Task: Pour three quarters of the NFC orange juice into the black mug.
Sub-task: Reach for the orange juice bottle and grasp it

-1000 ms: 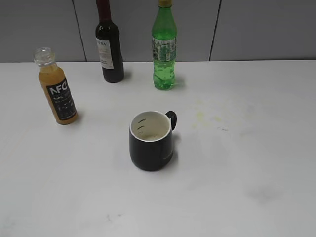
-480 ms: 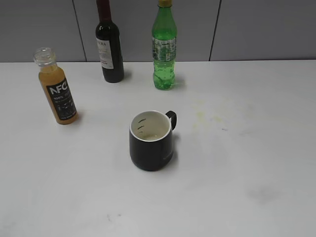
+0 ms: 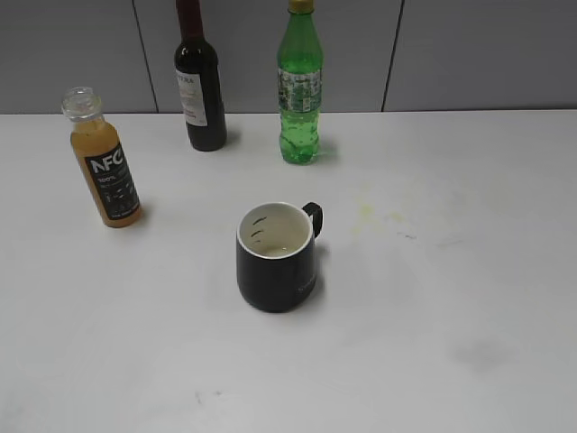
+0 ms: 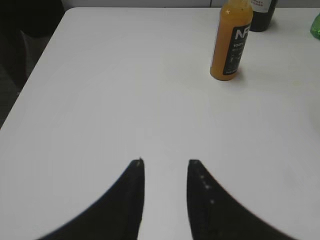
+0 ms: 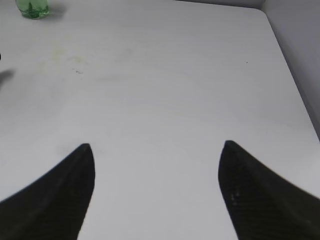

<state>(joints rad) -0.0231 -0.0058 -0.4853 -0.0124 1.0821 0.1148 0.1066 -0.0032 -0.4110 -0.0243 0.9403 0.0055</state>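
Orange juice fills the capless NFC orange juice bottle (image 3: 104, 162) almost to its neck; it stands upright at the left of the white tabletop (image 3: 451, 298), and the black mug (image 3: 275, 257) stands well apart from it near the middle, handle toward the back right. Behind them stand a dark wine bottle (image 3: 200, 86) and a green soda bottle (image 3: 299, 90). My left fingers (image 4: 165, 162) are a little open and my right fingers (image 5: 157, 145) are wide open, and both hold nothing above bare tabletop.

You get even, soft overhead light — the white table (image 3: 451, 271) reads bright without glare. Shadows are short and faint beside the mug (image 3: 275, 257) and bottles. Both wrist views are softer — the dark fingers (image 4: 125, 205) blur at the bottom edge.
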